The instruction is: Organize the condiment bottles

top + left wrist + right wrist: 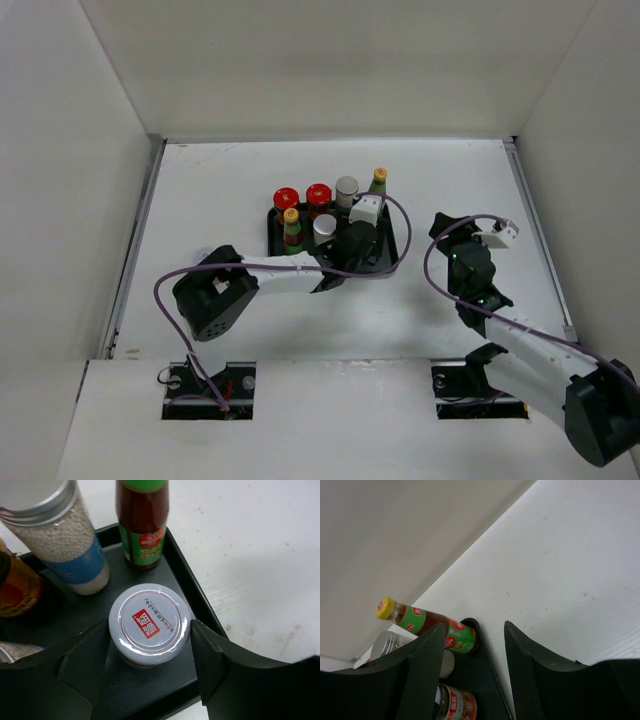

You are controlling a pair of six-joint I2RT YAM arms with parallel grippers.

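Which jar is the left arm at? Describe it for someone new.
On the black tray mid-table, look by its right rim, in front of the green-labelled sauce bottle. It's the short jar between the left fingers, pale lid with a red square sticker, squatter than its neighbours.

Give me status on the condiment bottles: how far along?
Done: six bottles stand in the black tray, among them red-lidded jars and a yellow-capped sauce bottle. In hand: the left gripper is closed on a grey-lidded jar standing by the tray's rim. The right gripper is open and empty over the table. Left: one pale-lidded jar shows outside the tray, on the table's left, so probably release and fetch that one.
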